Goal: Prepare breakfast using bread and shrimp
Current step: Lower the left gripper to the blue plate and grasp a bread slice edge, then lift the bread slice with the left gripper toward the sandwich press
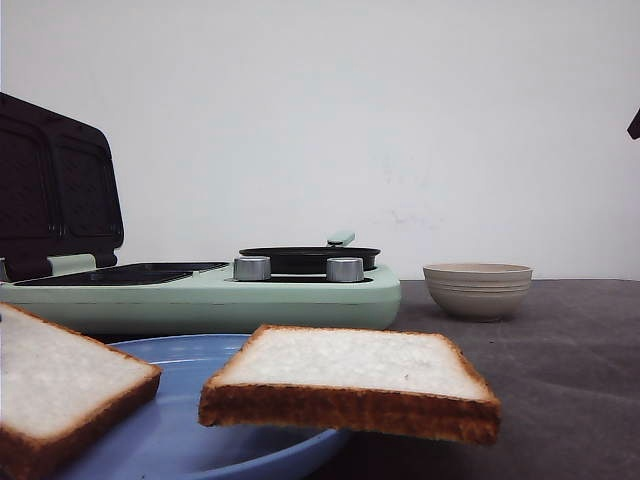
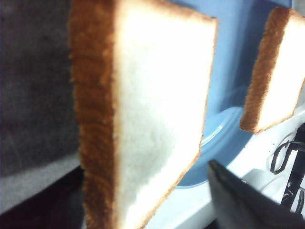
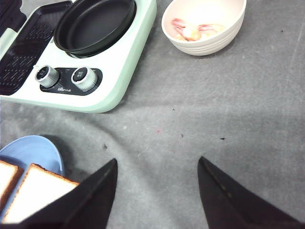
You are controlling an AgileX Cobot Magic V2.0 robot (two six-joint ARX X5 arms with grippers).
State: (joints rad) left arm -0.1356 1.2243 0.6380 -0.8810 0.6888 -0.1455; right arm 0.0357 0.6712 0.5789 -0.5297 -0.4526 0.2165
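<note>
Grey table surface (image 3: pixel 190 124) before a white wall: both bread slices (image 1: pixel 350 380) are still lying on the blue plate (image 1: pixel 190 430), the near one overhanging its rim, none yet on the open mint-green sandwich maker (image 1: pixel 200 290). Shrimp (image 3: pixel 195 31) are waiting in the beige bowl (image 1: pixel 478 290); the skillet (image 3: pixel 95 24) is sitting empty, so cooking appears not yet begun. Right gripper (image 3: pixel 157 191) is hovering with jaws spread, empty; of the left gripper both fingers are showing, spread on either side of a bread slice.

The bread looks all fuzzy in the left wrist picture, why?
In the left wrist view the bread sits very close to the lens, so it blurs; in the front view its crust looks sharper; the right wrist view is crisp, showing the bowl clearly.
</note>
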